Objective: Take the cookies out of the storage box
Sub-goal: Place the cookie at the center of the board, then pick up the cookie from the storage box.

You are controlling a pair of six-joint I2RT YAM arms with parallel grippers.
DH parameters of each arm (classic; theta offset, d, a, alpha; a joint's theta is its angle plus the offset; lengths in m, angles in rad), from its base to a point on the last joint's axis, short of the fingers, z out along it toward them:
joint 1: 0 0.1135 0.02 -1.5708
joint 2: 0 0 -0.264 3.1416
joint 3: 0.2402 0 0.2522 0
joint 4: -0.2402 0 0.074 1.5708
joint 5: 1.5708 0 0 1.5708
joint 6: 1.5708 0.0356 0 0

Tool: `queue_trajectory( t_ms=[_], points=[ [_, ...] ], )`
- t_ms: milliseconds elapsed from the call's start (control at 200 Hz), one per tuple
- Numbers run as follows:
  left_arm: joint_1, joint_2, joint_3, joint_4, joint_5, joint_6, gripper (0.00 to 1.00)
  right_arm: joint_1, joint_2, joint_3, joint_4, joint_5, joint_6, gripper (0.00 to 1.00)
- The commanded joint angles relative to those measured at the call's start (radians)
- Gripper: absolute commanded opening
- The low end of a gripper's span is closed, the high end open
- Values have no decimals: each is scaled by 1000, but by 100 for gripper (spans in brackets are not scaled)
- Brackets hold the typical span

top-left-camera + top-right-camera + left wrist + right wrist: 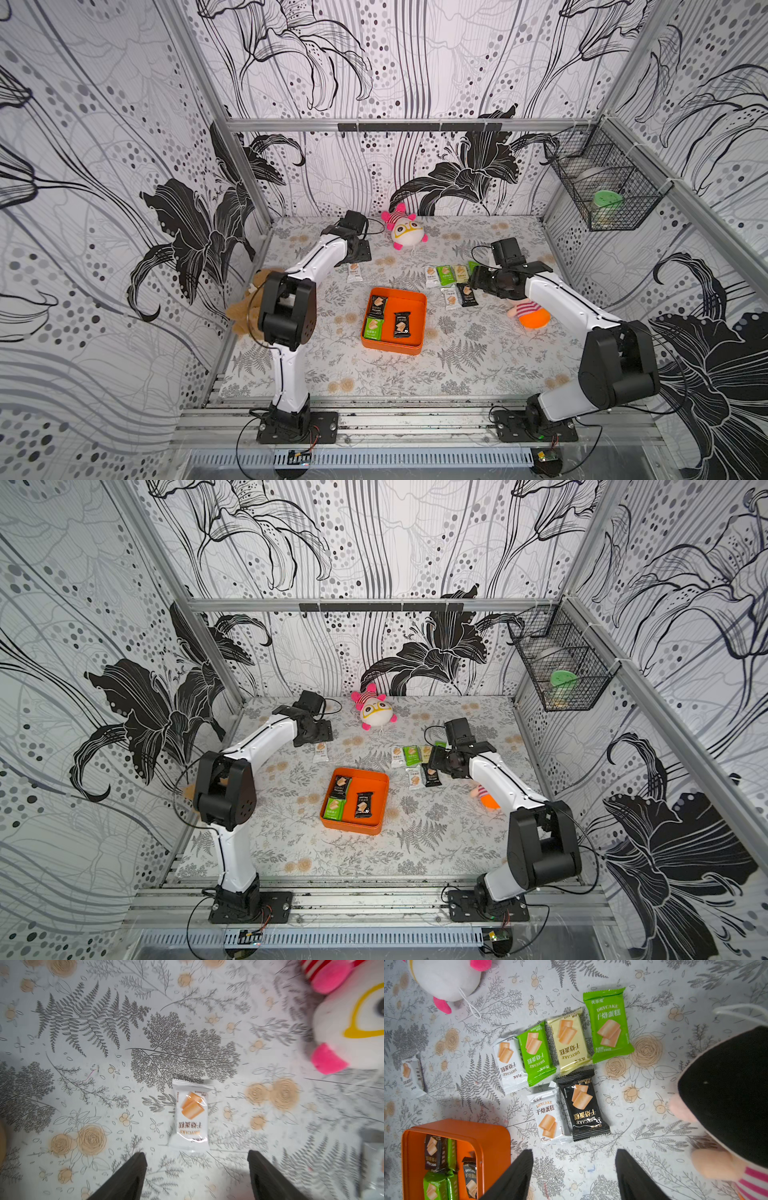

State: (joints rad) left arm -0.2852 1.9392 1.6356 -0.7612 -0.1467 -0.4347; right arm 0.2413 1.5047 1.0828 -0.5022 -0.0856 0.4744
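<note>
Left jaws and right jaws are both open and empty, at least four cookies sit in the storage box, two touching right by its wall, so a grab might snag both.

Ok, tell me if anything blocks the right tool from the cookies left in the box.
Nothing visible does. The right tool hangs open beside the lidless storage box; the nearest loose packet lies flat on the table.
</note>
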Motion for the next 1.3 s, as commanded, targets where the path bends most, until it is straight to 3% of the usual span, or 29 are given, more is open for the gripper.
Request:
queue_trajectory(
  t_ms=[0, 295, 506, 916, 1297],
  points=[
    [-89, -88, -90, 38, 3, -94, 81, -6, -41, -38, 21, -39, -24, 69],
    [-338, -235, -312, 151, 23, -314, 81, -4, -108, -112, 36, -85, -55, 69],
    [-474, -204, -323, 148, -9, -382, 81, -5, -157, -160, 40, -104, -60, 70],
    [-502, -141, -418, 187, 24, -388, 81, -6, -218, -187, -10, -74, -102, 70],
    [-516, -56, -412, 189, 15, -376, 74, -4, -209, -183, -34, -68, -112, 70]
  ],
)
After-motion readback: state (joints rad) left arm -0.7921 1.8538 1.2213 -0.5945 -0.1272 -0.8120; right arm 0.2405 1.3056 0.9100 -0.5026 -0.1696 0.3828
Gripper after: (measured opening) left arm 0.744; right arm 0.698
